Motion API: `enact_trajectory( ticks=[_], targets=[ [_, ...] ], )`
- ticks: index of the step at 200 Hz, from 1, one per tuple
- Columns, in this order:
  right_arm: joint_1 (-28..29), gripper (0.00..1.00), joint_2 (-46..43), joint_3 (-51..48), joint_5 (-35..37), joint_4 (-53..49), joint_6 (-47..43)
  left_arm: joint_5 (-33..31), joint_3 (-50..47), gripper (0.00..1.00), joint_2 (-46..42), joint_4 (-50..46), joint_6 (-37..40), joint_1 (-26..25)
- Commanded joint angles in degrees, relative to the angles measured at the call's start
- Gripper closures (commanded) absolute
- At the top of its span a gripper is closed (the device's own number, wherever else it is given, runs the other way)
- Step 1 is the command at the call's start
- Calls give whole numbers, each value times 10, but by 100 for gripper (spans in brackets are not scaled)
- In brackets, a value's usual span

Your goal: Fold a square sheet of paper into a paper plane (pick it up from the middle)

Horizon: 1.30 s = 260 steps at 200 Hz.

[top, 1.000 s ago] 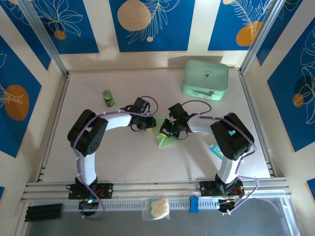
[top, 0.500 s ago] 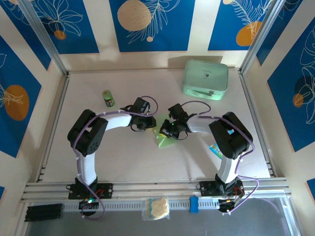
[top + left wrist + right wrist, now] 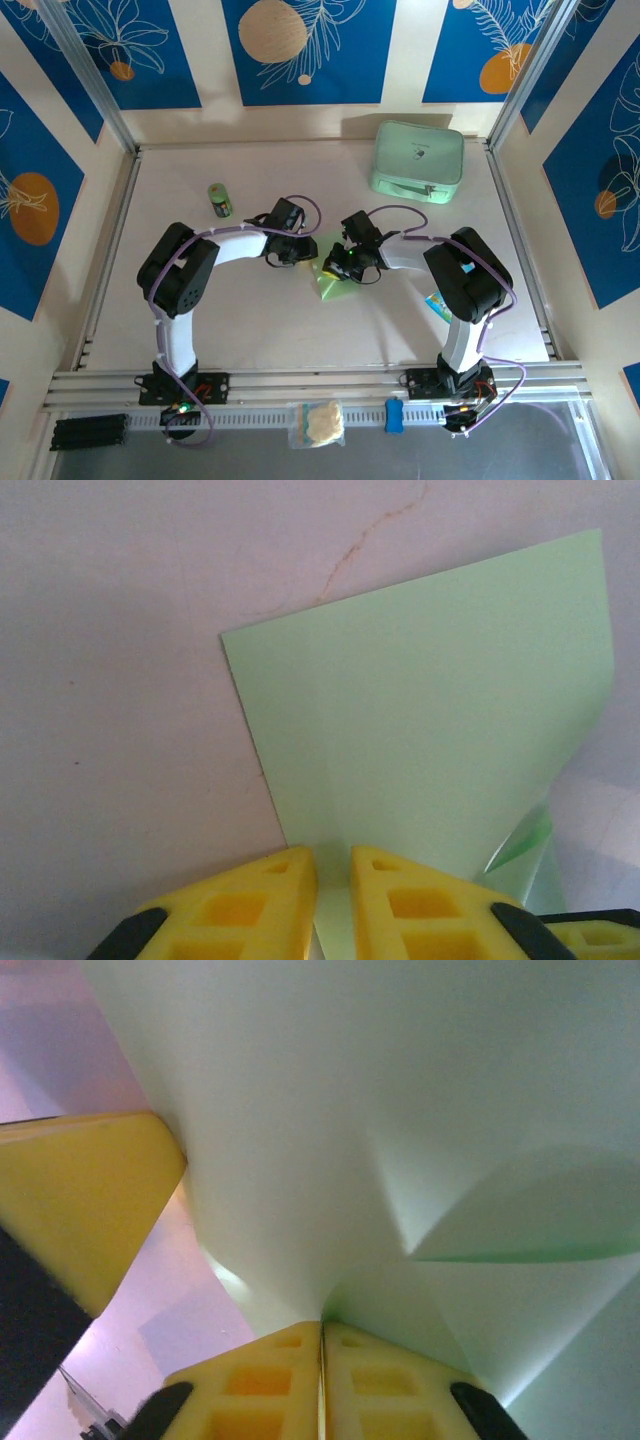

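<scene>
Left gripper (image 3: 333, 865): nearly closed, pinching green paper (image 3: 420, 700) edge
Right gripper (image 3: 322, 1335): closed tight on same paper (partly folded)

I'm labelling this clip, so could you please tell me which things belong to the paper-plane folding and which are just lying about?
Job: sheet of paper; left hand and right hand, both pinching it.
Lying about: mint-green case; green bottle; packet; blue block.

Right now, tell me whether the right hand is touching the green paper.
Touching. The right wrist view shows the green paper running into the seam between the closed yellow fingers of the right hand, pinched there.
</scene>
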Motion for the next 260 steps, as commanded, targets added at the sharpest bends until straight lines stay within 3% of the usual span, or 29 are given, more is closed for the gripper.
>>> enact_trajectory(
  ticks=[1, 49, 78, 123, 177, 260],
  targets=[
    [1, 80, 18, 8, -8, -30, 3, -9, 18, 77, -14, -45, 10, 13],
    [0, 62, 24, 10, -15, -30, 9, -23, 24, 69, -75, -58, -5, 54],
    [-2, 60, 24, 6, -16, -27, 11, -22, -1, 68, -110, -52, -15, 60],
    [3, 60, 18, 8, 12, -51, 4, 31, -46, 71, -134, -19, -37, 46],
    [3, 69, 18, 4, 15, -54, 0, 54, -48, 77, -116, -28, -40, 21],
    [1, 94, 28, 1, 15, -66, 5, 66, -52, 88, -71, -8, -71, -28]
  ],
)
